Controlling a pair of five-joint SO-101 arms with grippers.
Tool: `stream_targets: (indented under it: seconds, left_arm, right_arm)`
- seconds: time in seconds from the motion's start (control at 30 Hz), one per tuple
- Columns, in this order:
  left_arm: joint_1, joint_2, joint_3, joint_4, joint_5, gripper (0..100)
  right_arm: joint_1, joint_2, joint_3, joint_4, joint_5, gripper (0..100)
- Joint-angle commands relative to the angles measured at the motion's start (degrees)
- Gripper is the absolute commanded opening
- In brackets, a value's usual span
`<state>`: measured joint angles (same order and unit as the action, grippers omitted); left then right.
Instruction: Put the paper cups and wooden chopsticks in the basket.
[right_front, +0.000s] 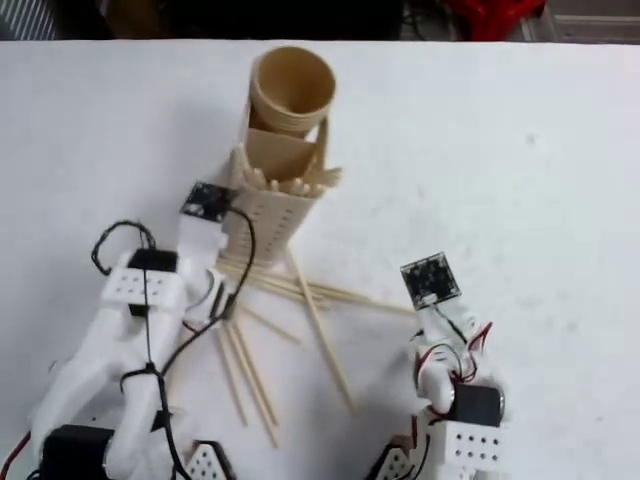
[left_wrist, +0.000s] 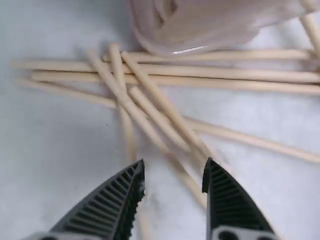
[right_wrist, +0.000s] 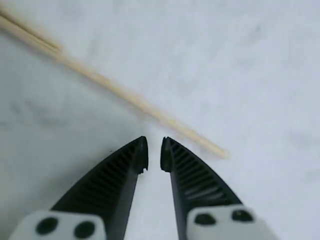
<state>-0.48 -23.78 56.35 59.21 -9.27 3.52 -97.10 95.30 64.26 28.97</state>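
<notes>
High view: the basket stands toward the bench's far edge, holding stacked paper cups and several chopsticks. Loose chopsticks lie scattered just before it (some crossing). The left jaws hang open over that pile, near the basket's foot. The right jaws, all but closed and empty, sit near one stick's end.

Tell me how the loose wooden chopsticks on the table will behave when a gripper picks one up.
The chopsticks look thin, round and stiff, so one probably rolls or slips when pinched. They lie crossed beside the basket, so lifting one may disturb others.
</notes>
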Motion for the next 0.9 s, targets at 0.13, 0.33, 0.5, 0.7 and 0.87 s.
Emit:
stream_targets:
  seconds: [0.13,0.33,0.5,0.7,0.87]
  left_arm:
    - [-7.6,-1.8,-0.4,-0.8,0.7,21]
    - [-8.7,-1.7,-0.4,-1.1,7.0,21]
    - [-8.8,-1.6,0.4,-4.6,20.4,21]
    - [-8.7,-1.6,0.6,-4.5,22.9,20]
    - [-6.4,-1.6,0.8,-4.8,25.0,20]
  right_arm:
    - [-10.2,-3.6,-3.7,-4.7,-0.4,6.3]
    - [-9.5,7.5,-6.2,-4.9,-2.6,6.3]
    - [-9.5,10.6,-6.2,-6.5,-2.6,6.3]
    - [-9.5,11.1,-7.1,-6.5,-2.6,6.3]
    - [-9.5,11.1,-7.3,-6.1,-2.6,6.3]
